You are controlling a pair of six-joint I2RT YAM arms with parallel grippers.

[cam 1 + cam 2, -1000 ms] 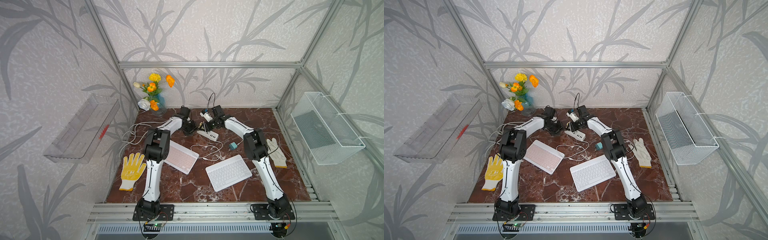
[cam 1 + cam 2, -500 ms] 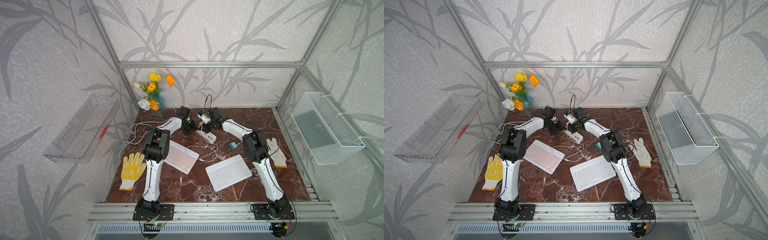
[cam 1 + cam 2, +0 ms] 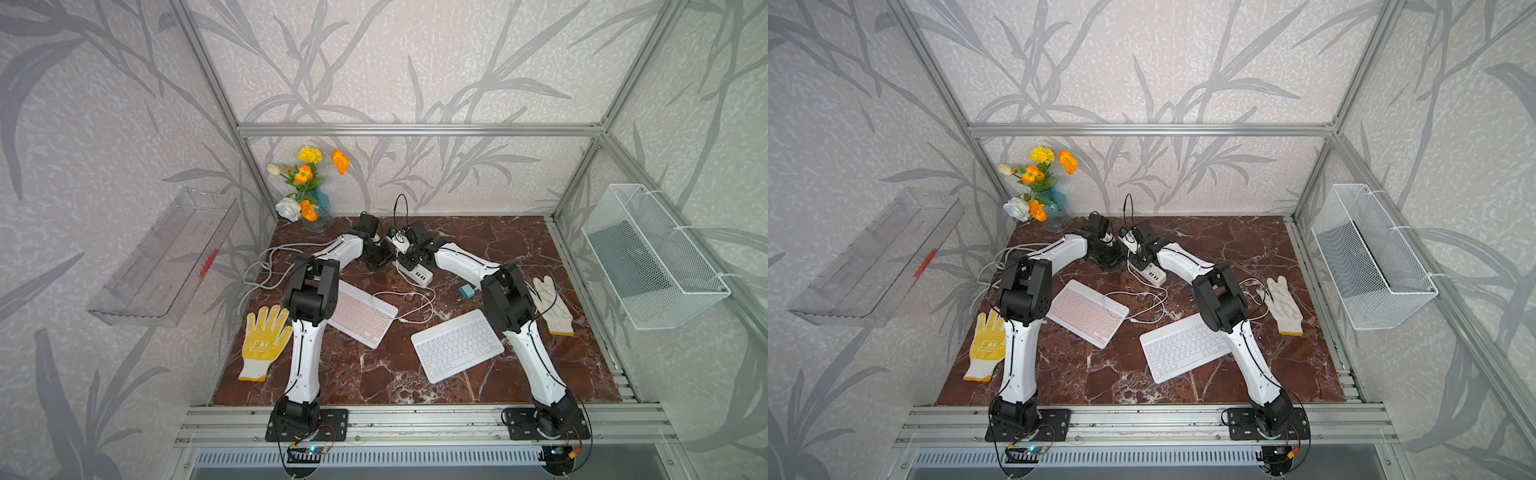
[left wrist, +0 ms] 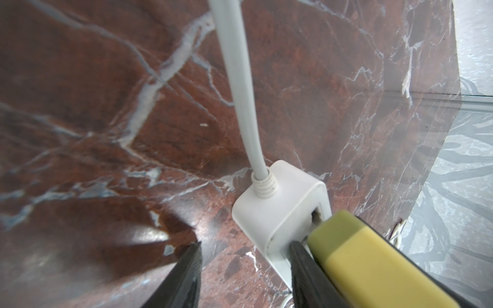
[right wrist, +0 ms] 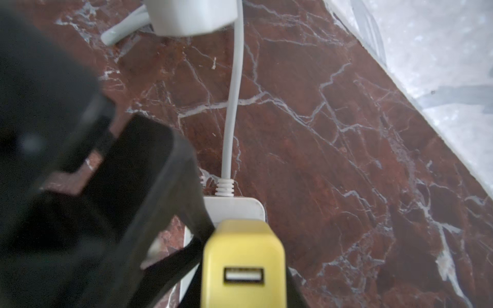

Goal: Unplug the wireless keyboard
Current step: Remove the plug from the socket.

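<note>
pink flat wireless keyboard (image 3: 363, 318) sits on brown marble counter (image 3: 478, 232) by left arm. right pincer (image 5: 245, 281) clamped on yellow block charger (image 5: 241, 240) at white power strip (image 4: 277, 202); left pincer (image 4: 244, 250) apart at strip's end. risk: unpinned strip may lift with charger.

a yellow glove (image 3: 264, 340) lies lower left on the marble tabletop (image 3: 498, 237), a white glove (image 3: 550, 305) at its right edge. flowers (image 3: 307, 178) stand in a vase (image 3: 318, 218) upper left; a clear tray (image 3: 166, 257) hangs far left, a wire basket (image 3: 652, 257) far right.

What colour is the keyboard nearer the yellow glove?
The keyboard is pink; clearest in a top view.
</note>
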